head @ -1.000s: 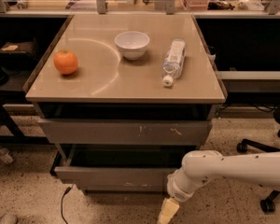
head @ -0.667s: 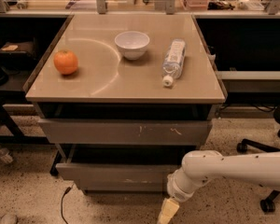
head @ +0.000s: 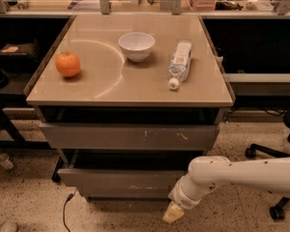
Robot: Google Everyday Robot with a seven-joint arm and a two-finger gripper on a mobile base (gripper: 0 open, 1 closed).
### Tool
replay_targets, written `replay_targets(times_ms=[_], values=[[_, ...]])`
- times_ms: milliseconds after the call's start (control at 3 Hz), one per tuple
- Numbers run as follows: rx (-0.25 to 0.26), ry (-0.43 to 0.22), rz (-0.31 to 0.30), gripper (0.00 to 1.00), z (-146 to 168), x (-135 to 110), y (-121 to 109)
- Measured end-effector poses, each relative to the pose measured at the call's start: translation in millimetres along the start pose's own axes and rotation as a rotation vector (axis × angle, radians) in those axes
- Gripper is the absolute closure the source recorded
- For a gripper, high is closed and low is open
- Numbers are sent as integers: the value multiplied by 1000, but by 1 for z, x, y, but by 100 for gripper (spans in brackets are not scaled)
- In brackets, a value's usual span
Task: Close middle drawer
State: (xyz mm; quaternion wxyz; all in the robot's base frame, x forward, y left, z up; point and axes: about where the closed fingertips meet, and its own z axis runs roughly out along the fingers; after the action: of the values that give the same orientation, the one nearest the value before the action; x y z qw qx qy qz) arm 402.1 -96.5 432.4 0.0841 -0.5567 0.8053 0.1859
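One grey cabinet [head: 48, 129] stands under a tan top [head: 106, 76] that carries three things: one orange [head: 68, 64] at the left, one white bowl [head: 136, 46] near the middle, and one clear bottle [head: 180, 63] lying on its side at the right, cap toward the front edge. Two drawer fronts show plainly. The upper drawer [head: 111, 137], with two pale scratches, sits slightly out. The middle drawer [head: 116, 180] lies below it, pulled further forward, with a dark gap above its front. One white arm [head: 241, 173] comes in from the right. Its gripper [head: 173, 212] hangs low over the speckled floor [head: 29, 207], just beside the lower right corner of the middle drawer's front. Whether it is clenched or released cannot be told.
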Motion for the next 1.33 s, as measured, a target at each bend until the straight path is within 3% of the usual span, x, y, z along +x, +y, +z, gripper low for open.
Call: replay_targets(times_ms=[333, 667, 1000, 1333], values=[[18, 9, -9, 65, 1, -4, -8], [83, -35, 13, 88, 0, -13, -30], [156, -82, 49, 100, 3, -19, -56], [219, -118, 103, 100, 7, -15, -79]])
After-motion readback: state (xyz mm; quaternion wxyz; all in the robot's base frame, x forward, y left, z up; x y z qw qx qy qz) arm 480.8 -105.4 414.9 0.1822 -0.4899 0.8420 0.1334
